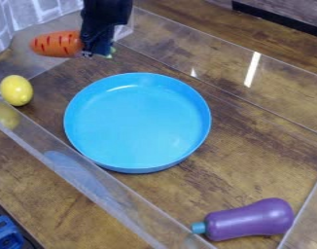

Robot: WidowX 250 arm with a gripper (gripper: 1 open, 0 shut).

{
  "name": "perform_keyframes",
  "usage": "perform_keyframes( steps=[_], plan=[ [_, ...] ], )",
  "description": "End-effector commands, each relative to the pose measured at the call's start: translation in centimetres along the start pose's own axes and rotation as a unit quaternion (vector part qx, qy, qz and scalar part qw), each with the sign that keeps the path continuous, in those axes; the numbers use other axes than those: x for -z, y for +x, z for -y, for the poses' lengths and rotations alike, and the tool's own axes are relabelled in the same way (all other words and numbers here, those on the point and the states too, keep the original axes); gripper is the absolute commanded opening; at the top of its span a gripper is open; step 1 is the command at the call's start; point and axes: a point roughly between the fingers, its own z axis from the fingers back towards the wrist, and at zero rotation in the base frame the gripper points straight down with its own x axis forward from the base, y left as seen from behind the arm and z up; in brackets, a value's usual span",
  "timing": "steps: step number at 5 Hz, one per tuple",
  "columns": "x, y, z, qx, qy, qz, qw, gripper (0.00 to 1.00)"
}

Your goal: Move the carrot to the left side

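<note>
Dark arm upper left, fingers [92, 49] closed, pointing down

At the far left of the wooden bench [252, 126], the black claw [96, 47] — jaws closed — holds up the orange carrot [54, 43]. A blue plate [136, 122] fills the centre — yellow ball [16, 89] at left, purple eggplant [248, 219] in the near right corner.

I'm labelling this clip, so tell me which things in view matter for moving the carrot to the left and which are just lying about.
Part of the job:
- small orange toy carrot with red stripes
- black robot gripper, shut, holding up the carrot

Just lying about:
- round blue plastic plate
- yellow lemon-like ball
- purple toy eggplant
- wooden table
</note>
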Motion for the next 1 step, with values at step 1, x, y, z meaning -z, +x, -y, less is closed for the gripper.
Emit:
perform_keyframes(
  steps=[1],
  plan=[
    [-0.71, -1.35, -2.2, -0.008, 0.037, 0.003, 0.9993, 0.0]
  ],
)
